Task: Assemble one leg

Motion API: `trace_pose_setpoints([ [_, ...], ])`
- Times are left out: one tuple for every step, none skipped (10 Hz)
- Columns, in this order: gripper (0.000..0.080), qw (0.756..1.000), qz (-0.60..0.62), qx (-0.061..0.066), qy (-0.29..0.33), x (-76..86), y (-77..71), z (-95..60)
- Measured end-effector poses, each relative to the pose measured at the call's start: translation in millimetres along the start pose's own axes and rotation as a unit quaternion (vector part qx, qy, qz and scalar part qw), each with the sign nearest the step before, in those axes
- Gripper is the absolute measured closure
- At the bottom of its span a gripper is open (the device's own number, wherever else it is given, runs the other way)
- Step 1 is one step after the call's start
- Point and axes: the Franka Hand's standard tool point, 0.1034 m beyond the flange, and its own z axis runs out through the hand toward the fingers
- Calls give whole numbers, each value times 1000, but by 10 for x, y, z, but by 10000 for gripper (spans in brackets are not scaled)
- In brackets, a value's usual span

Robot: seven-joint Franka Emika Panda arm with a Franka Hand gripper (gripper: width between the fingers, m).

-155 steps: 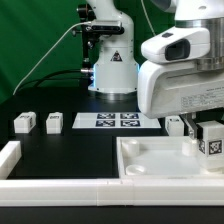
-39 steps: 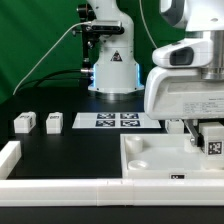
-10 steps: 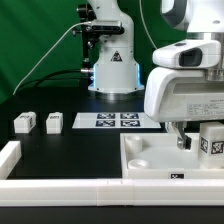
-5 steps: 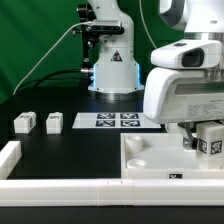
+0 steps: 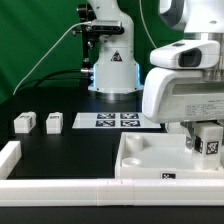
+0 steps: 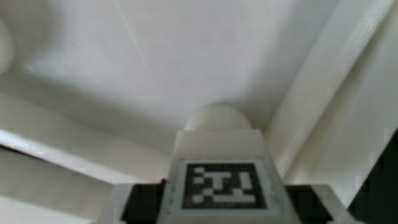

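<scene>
Gripper clamping leg, tag visible

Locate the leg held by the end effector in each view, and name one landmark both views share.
Exterior view: the leg sits at the exterior view's right edge, under the arm's white housing, above the tabletop.
Wrist view: the leg fills the centre foreground, its tag facing the camera, rounded tip toward the tabletop.
Shared landmark: the leg's black-and-white tag.
</scene>
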Motion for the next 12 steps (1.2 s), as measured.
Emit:
trace_pose_setpoints([
  [515, 997, 73, 3, 0, 1, -12, 0],
  [515, 992, 124, 4, 0, 1, -18, -1],
  [515, 988, 152, 4, 0, 1, -19, -1],
  [515, 969, 245, 9, 1, 3, -65, 0],
  [516, 953, 304, 8, 0, -2, -84, 1],
  [516, 945, 328, 4, 0, -20, -44, 8],
  [516, 925, 381, -1, -1, -37, -13, 9],
  [514, 908, 419, -10, -1, -61, 37, 9],
  [511, 887, 462, -20, -4, -95, 90, 6],
  [508, 870, 492, -30, -8, -132, 152, 3],
  [508, 860, 509, -35, -9, -148, 182, 2],
  [508, 860, 510, -38, -10, -158, 203, 2],
])
